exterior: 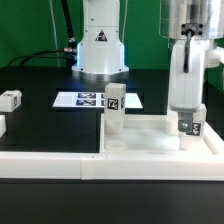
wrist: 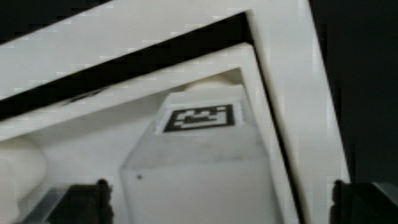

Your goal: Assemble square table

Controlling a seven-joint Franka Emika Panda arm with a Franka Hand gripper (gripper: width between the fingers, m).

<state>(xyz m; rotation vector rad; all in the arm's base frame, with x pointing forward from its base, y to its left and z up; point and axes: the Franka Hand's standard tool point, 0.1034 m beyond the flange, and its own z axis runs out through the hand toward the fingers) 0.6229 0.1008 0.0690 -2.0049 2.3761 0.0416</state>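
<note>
White square tabletop with raised edges lies on the black bench, toward five o'clock in the exterior view. A tagged leg stands upright on it. Gripper jaws spread wide, empty.

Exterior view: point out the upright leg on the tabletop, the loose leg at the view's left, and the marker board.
upright leg [exterior: 114,110], exterior view, its middle below the tag.
loose leg [exterior: 10,99], exterior view, its tagged end.
marker board [exterior: 88,99], exterior view, its tagged face.

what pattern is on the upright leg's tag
Black-and-white square marker on the white leg; clearest in the wrist view.
</note>
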